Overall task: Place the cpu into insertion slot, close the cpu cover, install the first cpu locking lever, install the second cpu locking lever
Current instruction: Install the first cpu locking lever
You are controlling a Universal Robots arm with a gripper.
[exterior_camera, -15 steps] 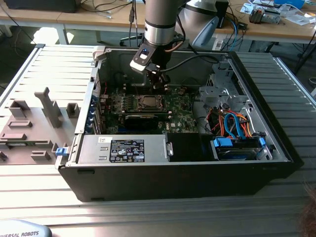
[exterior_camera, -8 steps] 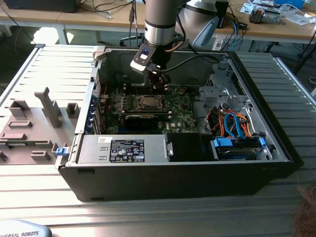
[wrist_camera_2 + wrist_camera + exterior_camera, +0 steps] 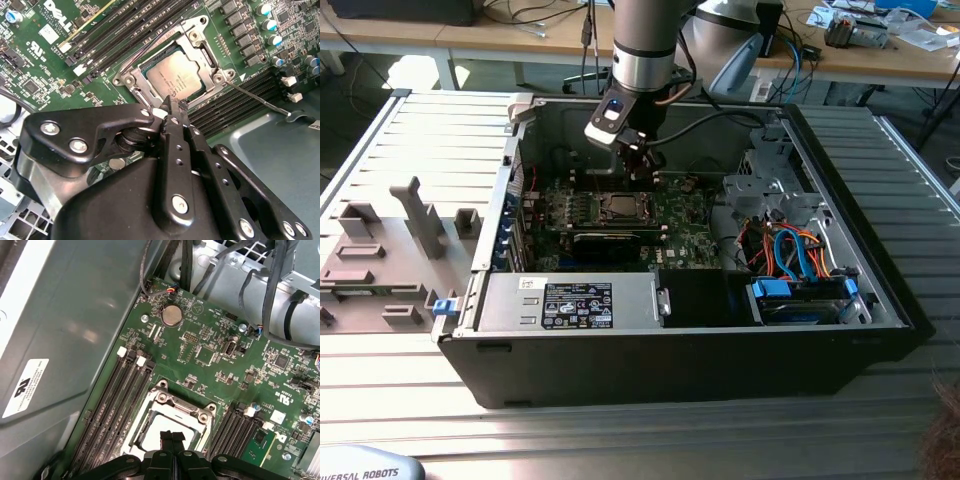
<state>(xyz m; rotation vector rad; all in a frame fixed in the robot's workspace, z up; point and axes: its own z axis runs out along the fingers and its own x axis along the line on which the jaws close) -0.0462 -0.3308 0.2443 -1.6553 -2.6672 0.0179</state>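
While the gripper (image 3: pixel 172 109) hung with its fingers pressed together on nothing, at one edge of the cpu cover (image 3: pixel 199 46), the cpu (image 3: pixel 179 75) lay seated at the centre of the exterior view, framed by the lowered cover. One locking lever (image 3: pixel 260 99) stuck out sideways, seemingly unlatched. A slip off that thin wire could have driven the closed tips into the motherboard (image 3: pixel 45 80) or let the cover spring up.

An open black computer case (image 3: pixel 670 370) lies on the ribbed counter (image 3: pixel 440 130), green motherboard (image 3: pixel 695 225) exposed. Grey fixtures (image 3: pixel 420 215) stand near the counter's edge at the exterior view's left.
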